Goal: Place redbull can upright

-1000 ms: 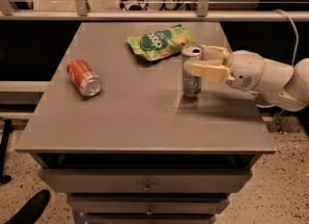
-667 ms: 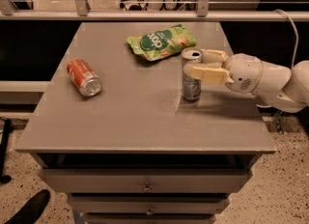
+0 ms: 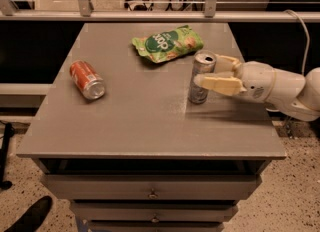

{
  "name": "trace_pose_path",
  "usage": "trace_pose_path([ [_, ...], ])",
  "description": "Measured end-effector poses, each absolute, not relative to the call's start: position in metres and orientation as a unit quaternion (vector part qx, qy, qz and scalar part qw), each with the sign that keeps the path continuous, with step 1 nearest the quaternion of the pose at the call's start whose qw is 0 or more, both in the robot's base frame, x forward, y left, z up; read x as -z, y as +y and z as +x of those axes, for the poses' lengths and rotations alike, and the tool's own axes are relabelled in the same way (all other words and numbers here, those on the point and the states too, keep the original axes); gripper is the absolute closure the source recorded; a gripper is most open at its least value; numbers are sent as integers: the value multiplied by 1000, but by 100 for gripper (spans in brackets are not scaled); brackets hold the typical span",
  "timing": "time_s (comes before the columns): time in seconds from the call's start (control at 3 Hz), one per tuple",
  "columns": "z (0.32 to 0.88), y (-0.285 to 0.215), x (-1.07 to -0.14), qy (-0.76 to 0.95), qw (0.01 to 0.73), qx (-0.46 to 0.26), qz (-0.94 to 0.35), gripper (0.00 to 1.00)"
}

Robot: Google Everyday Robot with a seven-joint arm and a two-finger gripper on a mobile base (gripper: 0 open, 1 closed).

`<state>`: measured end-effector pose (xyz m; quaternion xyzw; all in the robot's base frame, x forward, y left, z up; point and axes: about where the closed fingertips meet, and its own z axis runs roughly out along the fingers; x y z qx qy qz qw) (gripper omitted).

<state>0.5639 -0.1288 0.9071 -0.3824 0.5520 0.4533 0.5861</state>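
Hardly anything has shifted over the last second: the redbull can stands where it did, on the right half of the grey table, and the arm has, if anything, sunk a touch lower and nearer to me. From my screen the gripper reaches in from the right edge and straddles the can. One cream finger crosses the can's front and the other sits behind it, but the fingers are open much wider than the can and don't have hold of it. I see the can on its base with the silver top facing up, leaning very slightly. Just beyond it, toward the back of the table, lies a green snack bag, near the can but apart from it. Well apart on the left side, an orange-red soda can lies on its side
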Motion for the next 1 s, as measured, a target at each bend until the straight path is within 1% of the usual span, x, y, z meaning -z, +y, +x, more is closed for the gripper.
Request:
trace_pose_path([
  [0.33, 556, -144, -907, 566, 580, -433, -396, 0],
  [0.67, 548, -160, -912, 579, 569, -404, -421, 0],
  [1.0, 547, -161, -912, 580, 567, -402, -424, 0],
])
